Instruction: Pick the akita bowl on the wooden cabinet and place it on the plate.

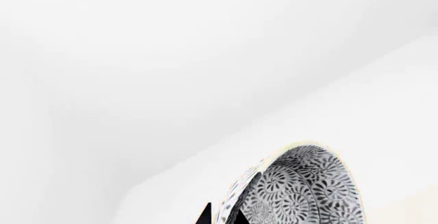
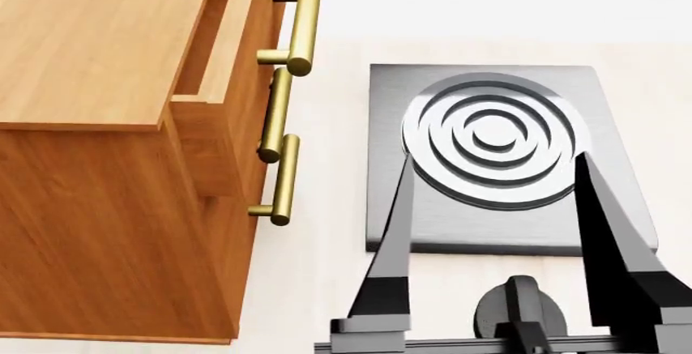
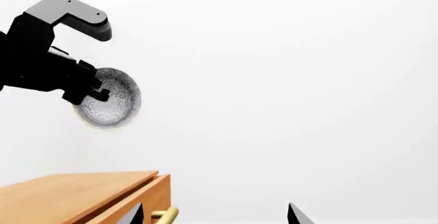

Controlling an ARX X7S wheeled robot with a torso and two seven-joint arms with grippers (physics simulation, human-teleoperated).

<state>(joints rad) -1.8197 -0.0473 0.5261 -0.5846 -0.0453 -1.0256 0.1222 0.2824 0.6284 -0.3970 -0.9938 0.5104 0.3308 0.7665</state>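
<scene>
While akita bowl is pinched by rim in left end effector, high above wooden cabinet, rigid, glazed, slippery, fragile ceramic is judged; right end effector held open, empty.

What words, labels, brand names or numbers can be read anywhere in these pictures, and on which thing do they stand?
None: no view shows any writing.
The akita bowl, held in the left tool, bears only a dark net pattern.
The wooden cabinet, its brass handles and the grey burner are bare of marks.
</scene>
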